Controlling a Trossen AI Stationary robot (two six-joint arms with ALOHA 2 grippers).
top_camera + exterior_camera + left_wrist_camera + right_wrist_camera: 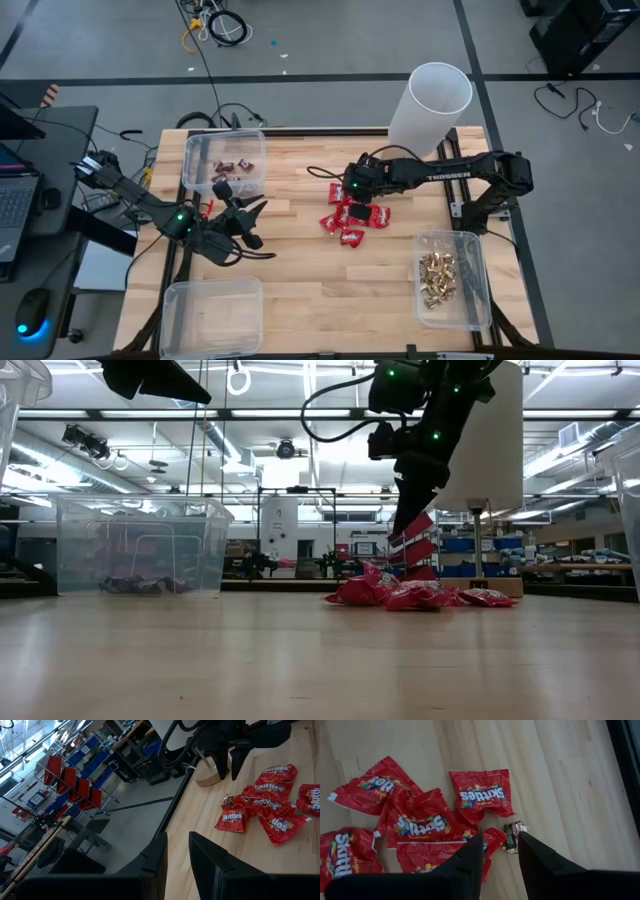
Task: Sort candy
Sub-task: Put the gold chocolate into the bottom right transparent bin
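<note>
The right gripper (500,851) hung over the red candy with its fingers a little apart and nothing in them.

Just past its fingertips lay one dark mini bar (512,836), small and crinkly, touching a shiny red packet (481,793). More flat red packets (350,216) sat in a loose pile near the middle of the tabletop (300,270), some partly hidden under others. The left gripper (240,212) waited near the left edge, fingers a little apart, empty. Beside it a clear plastic bin (224,160) at the back left corner held a few dark bars (232,166), too small to make out well. Gold foil pieces (437,277) filled a clear bin (478,290) by the right edge. A third clear bin (210,316) at the front left corner was cut off.
</note>
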